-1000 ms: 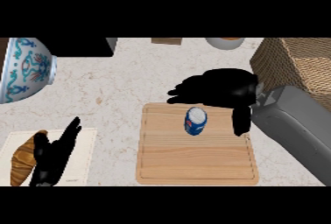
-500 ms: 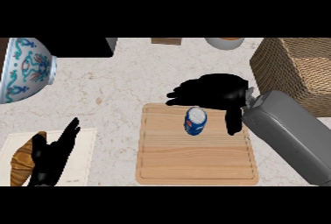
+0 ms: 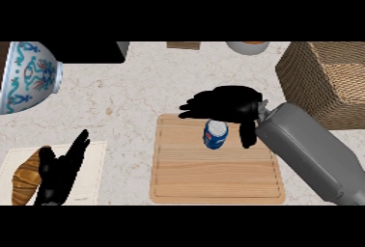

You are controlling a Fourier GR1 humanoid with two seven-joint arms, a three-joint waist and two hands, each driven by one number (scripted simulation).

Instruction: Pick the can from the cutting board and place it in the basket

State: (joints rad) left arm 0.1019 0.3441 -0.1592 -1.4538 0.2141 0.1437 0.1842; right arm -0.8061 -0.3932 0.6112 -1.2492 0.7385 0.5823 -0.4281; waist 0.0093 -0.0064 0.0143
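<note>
A blue and white can [image 3: 215,134] stands upright on the far part of a wooden cutting board [image 3: 216,173]. My right hand [image 3: 228,102] hovers just behind and over the can, fingers spread to the left and thumb hanging down at the can's right side; it is open and does not hold the can. The woven basket [image 3: 324,79] sits at the right edge of the counter, beyond the board. My left hand [image 3: 63,166] rests open at the lower left, fingers up.
A large blue-patterned bowl [image 3: 25,77] sits at the far left. A croissant [image 3: 27,179] lies on a pale mat beside my left hand. A small bowl [image 3: 247,46] and a brown item [image 3: 184,45] stand along the far edge.
My right hand and forearm have shifted left and nearer, closing in over the can; the thumb now hangs beside it. The can and my left hand have stayed put.
</note>
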